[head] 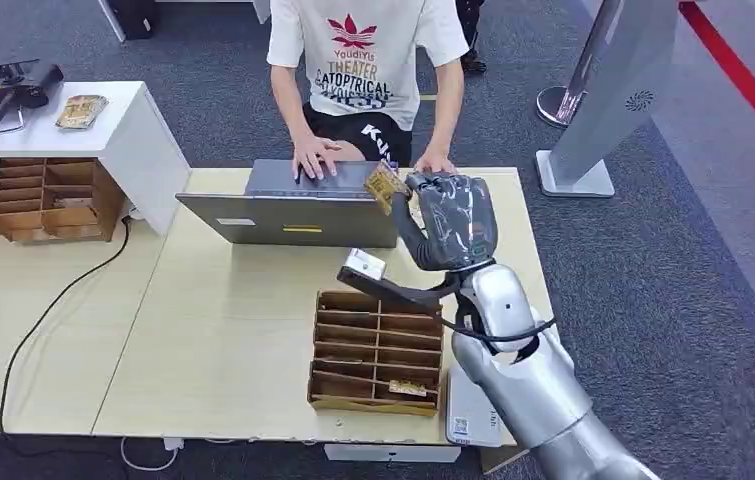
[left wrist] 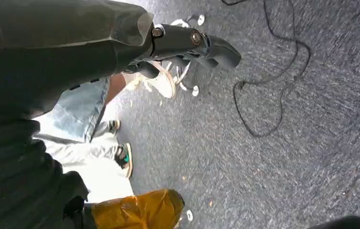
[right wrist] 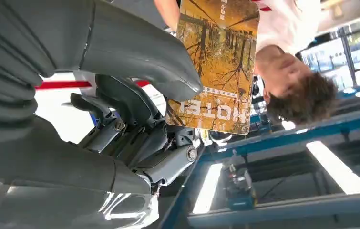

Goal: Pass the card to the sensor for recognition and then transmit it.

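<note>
We pinch the card (right wrist: 213,67) in our right hand (head: 445,215), raised beyond the sensor (head: 363,264) so the person (head: 368,70) opposite can take it.

Our left hand (left wrist: 168,45) hangs low; it is open and empty.

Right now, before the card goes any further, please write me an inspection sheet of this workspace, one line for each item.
Surface: light wooden table, with a white counter at its left.
Job's things: card with an autumn forest print, raised beside the open laptop; small white sensor by the card organizer, where one more card lies.
Clutter: second organizer and a card stack at the left.
Hands: right hand holds the card; left hand hangs over the floor, holding nothing.
Cables: black cable across the table; loose cable on the carpet.
Surroundings: a person sits opposite, hands at the laptop; grey kiosk stand at the right.
</note>
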{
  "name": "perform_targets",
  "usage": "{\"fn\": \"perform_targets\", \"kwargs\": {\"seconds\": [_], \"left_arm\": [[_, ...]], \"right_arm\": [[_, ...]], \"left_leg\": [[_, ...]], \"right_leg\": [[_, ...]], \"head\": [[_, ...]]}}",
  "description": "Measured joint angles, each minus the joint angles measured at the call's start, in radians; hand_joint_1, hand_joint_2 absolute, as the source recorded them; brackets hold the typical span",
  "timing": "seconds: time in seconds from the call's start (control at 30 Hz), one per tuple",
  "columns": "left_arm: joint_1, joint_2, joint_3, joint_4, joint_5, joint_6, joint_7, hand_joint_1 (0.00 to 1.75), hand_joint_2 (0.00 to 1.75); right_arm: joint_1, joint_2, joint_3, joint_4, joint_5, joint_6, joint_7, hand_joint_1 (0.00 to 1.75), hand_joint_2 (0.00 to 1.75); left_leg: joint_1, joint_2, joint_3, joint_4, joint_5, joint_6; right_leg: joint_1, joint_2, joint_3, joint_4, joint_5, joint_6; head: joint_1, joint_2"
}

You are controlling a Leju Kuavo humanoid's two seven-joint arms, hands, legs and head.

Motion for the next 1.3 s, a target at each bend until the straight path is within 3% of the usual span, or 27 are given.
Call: {"fn": "perform_targets", "kwargs": {"seconds": [0.33,0.73,0.77,0.8,0.83,0.87,1.3], "left_arm": [[-0.018,-0.003,0.0,0.0,-0.056,-0.024,0.01,0.0,1.75],[-0.024,-0.004,0.0,0.0,-0.066,-0.027,0.011,0.0,1.75],[-0.024,-0.004,0.0,0.0,-0.066,-0.027,0.011,0.0,1.75],[-0.024,-0.004,0.0,0.0,-0.066,-0.027,0.011,0.0,1.75],[-0.024,-0.004,0.0,0.0,-0.064,-0.027,0.01,0.0,1.75],[-0.024,-0.004,0.0,0.0,-0.064,-0.027,0.011,0.0,1.75],[-0.024,-0.004,0.0,0.0,-0.048,-0.026,0.01,0.0,1.75]], "right_arm": [[-0.158,0.049,0.066,0.214,0.076,0.014,0.032,1.75,1.75],[-0.214,0.064,0.08,0.342,0.112,-0.025,0.048,1.75,1.75],[-0.214,0.064,0.081,0.347,0.117,-0.028,0.048,1.47,1.75],[-0.214,0.064,0.081,0.353,0.121,-0.032,0.05,1.47,1.75],[-0.214,0.064,0.082,0.357,0.124,-0.034,0.052,0.21,1.75],[-0.214,0.064,0.082,0.362,0.126,-0.036,0.052,0.0,1.75],[-0.204,0.064,0.084,0.422,0.163,-0.05,0.072,0.0,1.75]], "left_leg": [[0.0,0.0,0.0,0.0,0.001,0.0],[0.0,0.0,0.0,0.0,0.0,0.0],[0.0,0.0,0.0,0.0,0.0,0.0],[0.0,0.0,0.0,0.0,0.0,0.0],[0.0,0.0,0.0,0.0,0.0,0.0],[0.0,0.0,0.0,0.0,0.0,0.0],[0.0,0.0,0.0,0.0,0.0,0.0]], "right_leg": [[0.0,0.0,0.0,0.0,0.001,0.0],[0.0,0.0,0.0,0.0,0.001,0.0],[0.0,0.0,0.0,0.0,0.001,0.0],[0.0,0.0,0.0,0.0,0.001,0.0],[0.0,0.0,0.0,0.0,0.001,0.0],[0.0,0.0,0.0,0.0,0.001,0.0],[0.0,0.0,0.0,0.0,0.001,0.0]], "head": [[0.0,0.0],[0.0,0.0],[0.0,0.0],[0.0,0.0],[0.0,0.0],[0.0,0.0],[0.0,0.0]]}}
